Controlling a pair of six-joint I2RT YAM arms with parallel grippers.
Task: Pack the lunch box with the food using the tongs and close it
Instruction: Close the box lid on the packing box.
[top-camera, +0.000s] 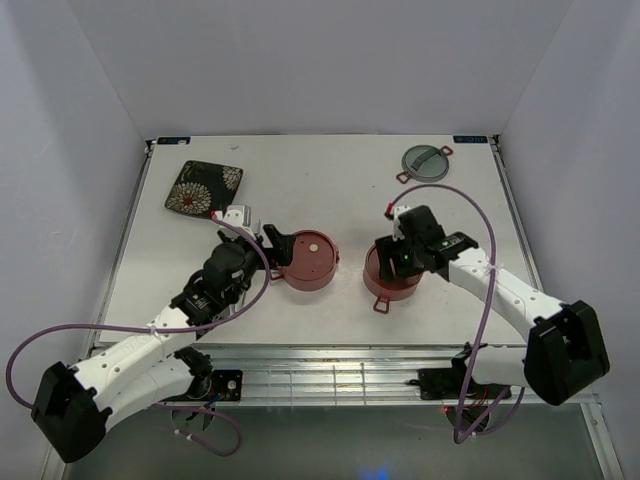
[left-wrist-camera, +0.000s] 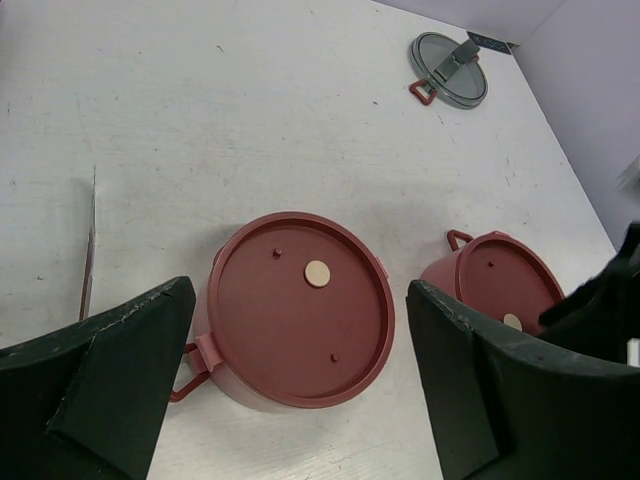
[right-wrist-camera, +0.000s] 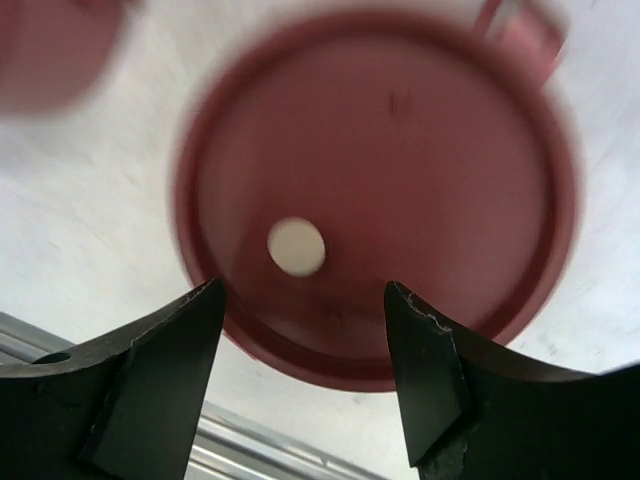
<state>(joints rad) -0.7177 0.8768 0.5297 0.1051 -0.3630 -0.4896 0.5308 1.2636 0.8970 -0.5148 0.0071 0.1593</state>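
We see both arms reaching forward, the left gripper (top-camera: 270, 245) spread wide beside the left bowl (top-camera: 310, 262), the right gripper (right-wrist-camera: 305, 295) half spread above the right bowl (top-camera: 384, 284).

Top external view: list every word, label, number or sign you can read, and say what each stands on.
None can be read.
Small dark tag at the far left corner of the white table: too small to read.
Matching tag at its far right corner: too small to read.
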